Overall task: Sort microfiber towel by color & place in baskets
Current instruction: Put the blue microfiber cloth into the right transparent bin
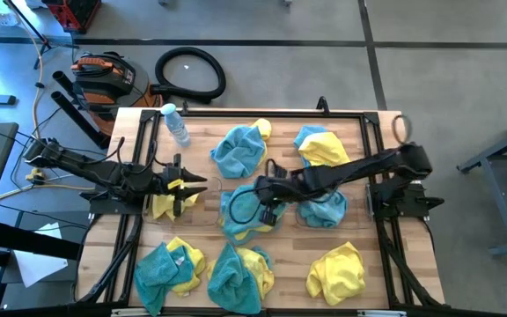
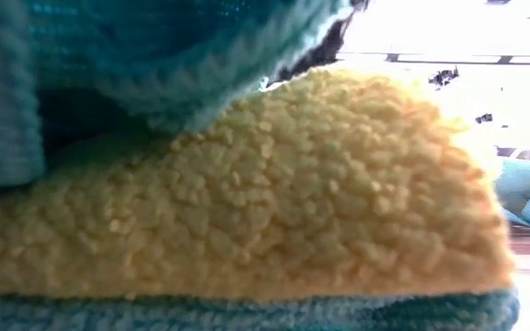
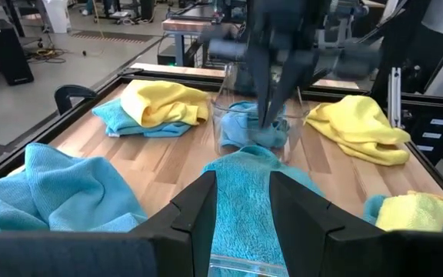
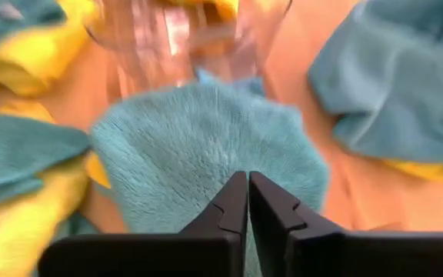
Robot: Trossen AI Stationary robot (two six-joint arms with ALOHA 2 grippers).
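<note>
My right gripper [image 1: 267,201] reaches to the table's middle and is shut on nothing, above a teal microfiber towel [image 1: 238,214] lying between the two clear baskets. In the right wrist view that teal towel [image 4: 206,146] spreads out beyond the shut fingertips [image 4: 248,181]. My left gripper [image 1: 192,185] is open and hovers over the left basket [image 1: 159,211], which holds yellow towels [image 1: 174,204]. The right basket [image 1: 349,216] holds a teal towel [image 1: 326,210]. The low view is filled by a yellow towel [image 2: 247,184] with teal cloth above and below it. My right gripper comes at the middle teal towel from above, fingers pointing down, as the left wrist view shows [image 3: 271,100]. It is shut on nothing and hangs above the cloth [image 3: 270,135]. The towel [image 3: 244,192] lies on the table.
Loose teal-and-yellow piles lie at the far side [image 1: 240,148] [image 1: 319,145] and the near side [image 1: 170,264] [image 1: 240,273] [image 1: 337,269]. A clear bottle with a blue cap [image 1: 176,123] lies at the far left. A black frame rail [image 1: 253,112] runs round the table.
</note>
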